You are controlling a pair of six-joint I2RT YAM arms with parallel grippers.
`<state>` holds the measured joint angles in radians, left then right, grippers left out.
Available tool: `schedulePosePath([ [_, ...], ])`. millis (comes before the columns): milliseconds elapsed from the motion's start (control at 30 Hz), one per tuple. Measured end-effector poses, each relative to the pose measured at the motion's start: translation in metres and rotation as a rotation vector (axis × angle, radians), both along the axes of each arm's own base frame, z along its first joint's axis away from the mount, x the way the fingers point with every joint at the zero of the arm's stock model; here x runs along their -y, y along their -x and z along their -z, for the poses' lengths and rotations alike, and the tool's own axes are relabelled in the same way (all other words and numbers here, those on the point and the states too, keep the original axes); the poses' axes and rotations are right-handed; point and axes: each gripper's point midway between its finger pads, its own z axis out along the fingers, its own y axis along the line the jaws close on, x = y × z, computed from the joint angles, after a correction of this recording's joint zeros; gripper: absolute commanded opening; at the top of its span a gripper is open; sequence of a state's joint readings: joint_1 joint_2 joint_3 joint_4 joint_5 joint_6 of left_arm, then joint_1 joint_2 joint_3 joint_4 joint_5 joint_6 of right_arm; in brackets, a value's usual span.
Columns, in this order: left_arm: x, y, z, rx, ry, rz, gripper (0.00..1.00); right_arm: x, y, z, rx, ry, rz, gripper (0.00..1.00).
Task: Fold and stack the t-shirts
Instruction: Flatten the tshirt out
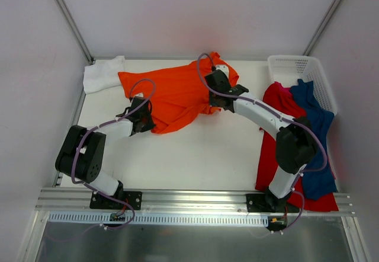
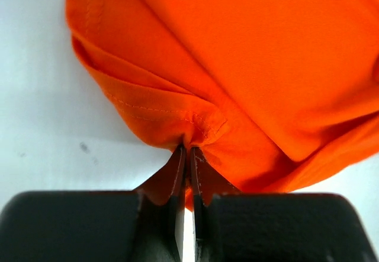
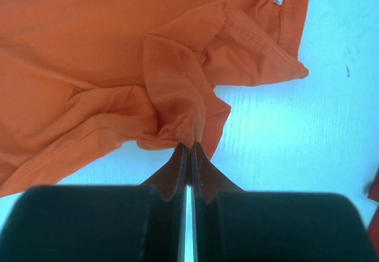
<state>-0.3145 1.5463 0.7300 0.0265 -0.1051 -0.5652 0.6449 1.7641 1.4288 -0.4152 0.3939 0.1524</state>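
The orange t-shirt (image 1: 172, 90) lies spread and rumpled across the back middle of the table. My left gripper (image 1: 144, 121) is shut on its near hem, pinching a bunched fold (image 2: 192, 133). My right gripper (image 1: 218, 103) is shut on a bunch of the shirt's cloth (image 3: 188, 133) below its collar. The white t-shirt (image 1: 102, 74) lies folded at the back left corner. The red t-shirt (image 1: 278, 137) and the dark blue t-shirt (image 1: 317, 137) lie heaped together along the right side.
A white perforated basket (image 1: 299, 69) stands at the back right, with the red and blue cloth partly draped over its near edge. White walls enclose the table on three sides. A metal rail runs along the front edge.
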Motion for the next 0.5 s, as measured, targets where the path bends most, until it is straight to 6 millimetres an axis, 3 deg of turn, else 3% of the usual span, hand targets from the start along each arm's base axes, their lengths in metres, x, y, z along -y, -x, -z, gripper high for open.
schedulePosePath([
  [100, -0.008, 0.008, -0.007, -0.010, -0.030, -0.015, 0.00, 0.007, 0.007, -0.009, 0.018, -0.004, 0.006, 0.00],
  [167, -0.014, 0.013, -0.023, 0.011, -0.043, -0.021, 0.00, 0.013, 0.013, -0.020, 0.036, -0.011, 0.010, 0.00],
  [267, -0.024, 0.018, -0.060, 0.092, -0.062, -0.037, 0.00, 0.026, 0.026, -0.041, 0.075, -0.026, 0.020, 0.00],
  [333, -0.028, 0.022, -0.096, 0.186, -0.060, -0.052, 0.00, 0.036, 0.039, -0.059, 0.104, -0.036, 0.025, 0.00],
  [500, -0.027, 0.044, -0.171, 0.385, 0.008, -0.050, 0.00, 0.061, 0.078, -0.115, 0.213, -0.095, 0.020, 0.01],
])
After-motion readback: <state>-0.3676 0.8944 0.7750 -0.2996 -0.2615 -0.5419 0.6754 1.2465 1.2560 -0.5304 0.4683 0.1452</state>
